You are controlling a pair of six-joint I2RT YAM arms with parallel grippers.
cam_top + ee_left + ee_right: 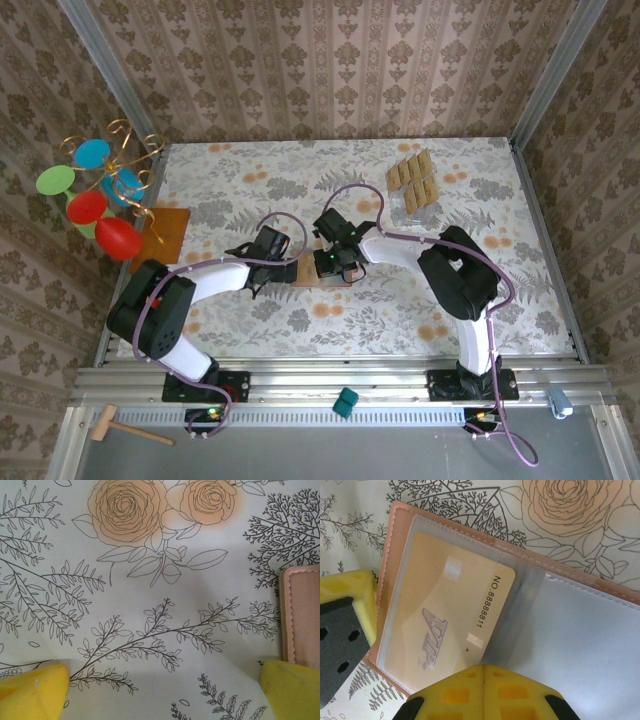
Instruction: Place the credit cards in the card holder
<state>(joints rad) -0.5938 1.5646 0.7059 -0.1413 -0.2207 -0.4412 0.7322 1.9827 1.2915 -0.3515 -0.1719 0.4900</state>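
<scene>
The card holder [570,630] lies open and flat on the floral cloth, grey lining up. One tan credit card [445,615] marked VIP sits in its left clear pocket. My right gripper [484,672] is shut, its yellow tips pressed together at the holder by the card's near corner, with something thin between them. My left gripper [165,695] is open, low over the cloth, its right fingertip [292,690] beside the holder's pink edge [302,615]. Seen from above, both grippers [270,245] [335,262] meet at the holder [318,275]. Several more credit cards [415,180] lie in rows at the back right.
A wire stand with coloured discs [100,195] and an orange-brown mat [165,230] occupy the left edge. A wooden mallet [125,428] and a teal block [345,403] lie on the front rail. Patterned walls close in the back and sides.
</scene>
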